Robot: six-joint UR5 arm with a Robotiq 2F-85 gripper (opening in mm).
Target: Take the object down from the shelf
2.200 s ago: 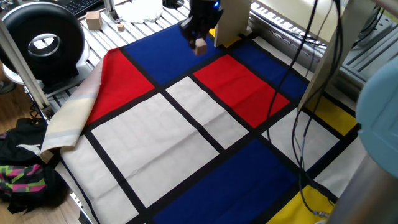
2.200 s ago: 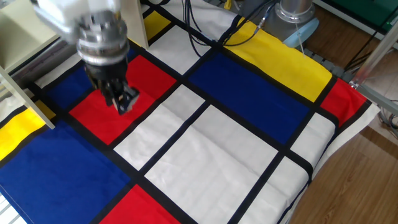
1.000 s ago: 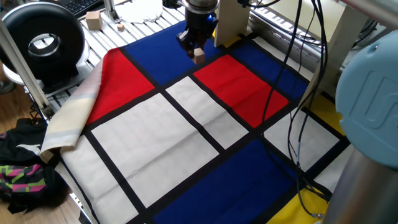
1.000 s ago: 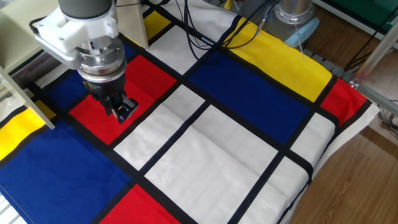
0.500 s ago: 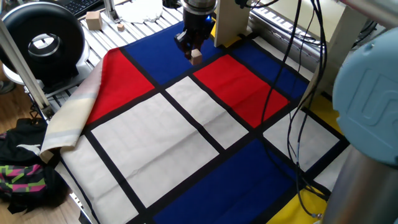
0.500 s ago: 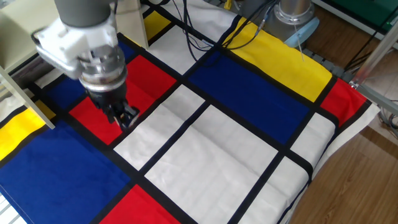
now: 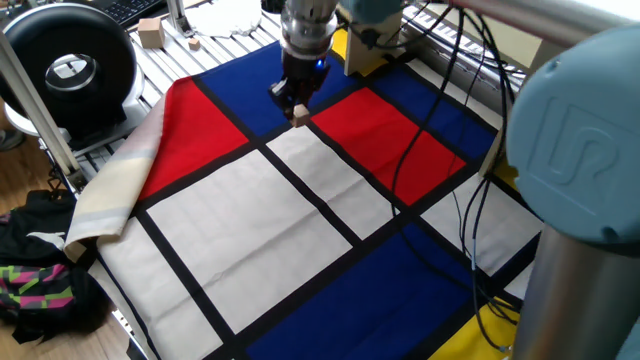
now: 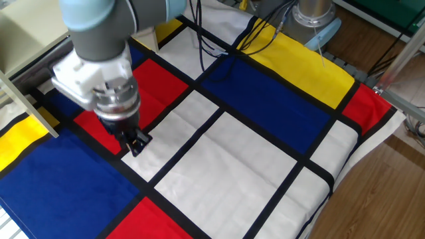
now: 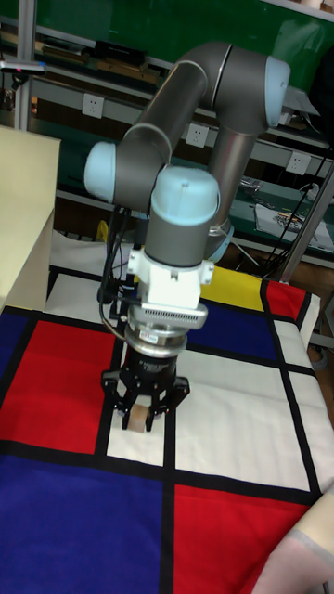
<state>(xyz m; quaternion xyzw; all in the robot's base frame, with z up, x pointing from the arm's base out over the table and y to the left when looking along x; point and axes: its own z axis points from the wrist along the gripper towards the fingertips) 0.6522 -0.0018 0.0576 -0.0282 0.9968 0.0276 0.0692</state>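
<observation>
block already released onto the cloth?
No: in the tall fixed view the gripper has its fingers closed on the small tan block, which hangs above the checkered cloth.

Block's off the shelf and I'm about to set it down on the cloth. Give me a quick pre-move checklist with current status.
1. Grip: gripper shut on the block - ok.
2. Clear of the shelf: off to the side - ok.
3. Landing spot: bare white panel near the black stripe - ok.
4. Block's height above the cloth - cannot tell.
5. Cables draped over the red panel, away from the gripper - ok.
</observation>
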